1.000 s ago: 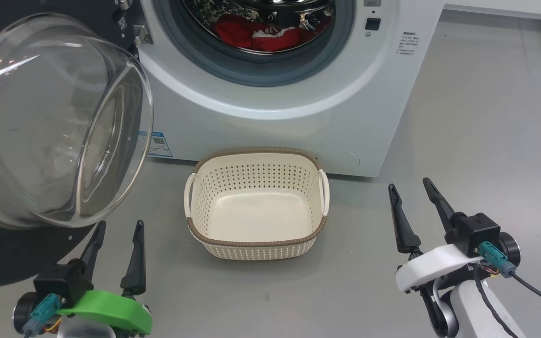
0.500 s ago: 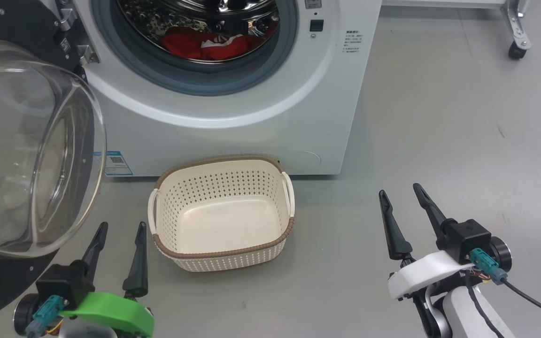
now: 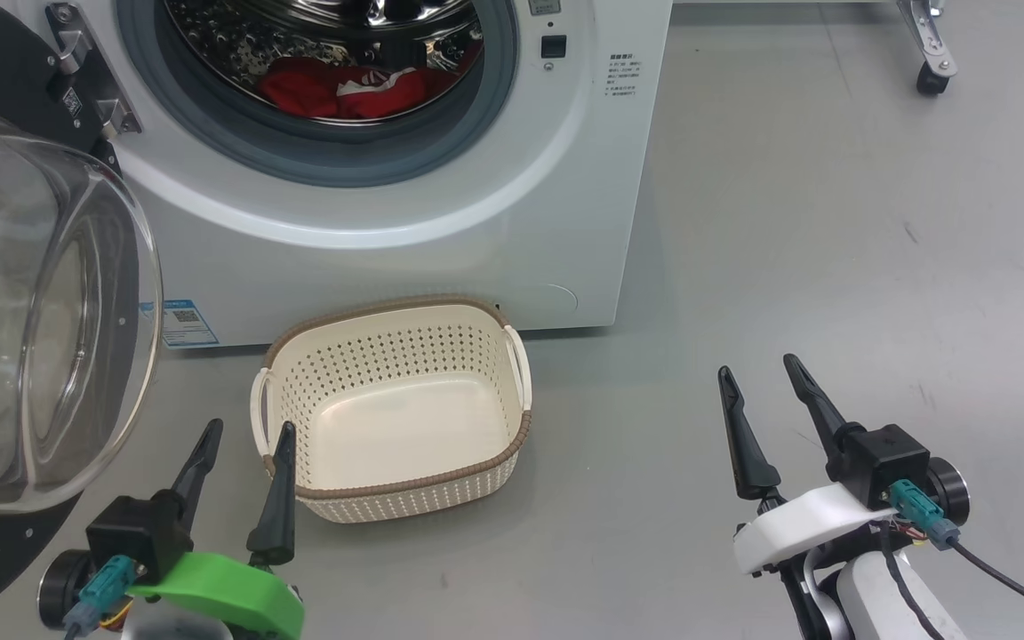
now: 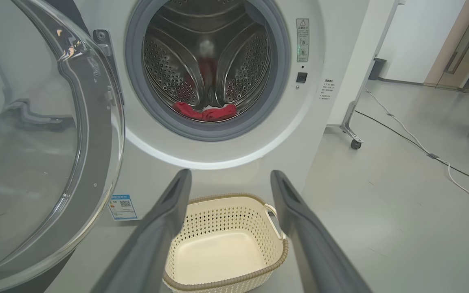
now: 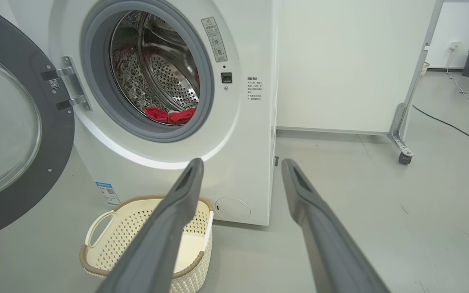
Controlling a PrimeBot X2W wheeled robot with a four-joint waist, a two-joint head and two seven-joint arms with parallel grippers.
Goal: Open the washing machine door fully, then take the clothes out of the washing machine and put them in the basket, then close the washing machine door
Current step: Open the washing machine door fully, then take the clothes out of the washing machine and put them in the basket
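Note:
The white washing machine (image 3: 476, 222) stands ahead with its door (image 3: 23, 329) swung open at the left, the clear glass bowl facing me. Red clothes (image 3: 343, 89) with white trim lie at the bottom of the steel drum; they also show in the left wrist view as clothes (image 4: 206, 112) and in the right wrist view as clothes (image 5: 169, 115). The empty cream basket (image 3: 476, 476) sits on the floor before the machine. My left gripper (image 3: 245, 431) is open at the basket's near left corner. My right gripper (image 3: 756, 373) is open, right of the basket, holding nothing.
Grey floor (image 3: 832, 222) stretches to the right of the machine. A wheeled frame leg (image 3: 925, 49) stands at the far right. White and black cables (image 4: 421, 148) run across the floor further right, near a white partition (image 5: 340, 61).
The head camera has swung right, so machine, door and basket sit further left in the picture. Both grippers stay open and low as before.

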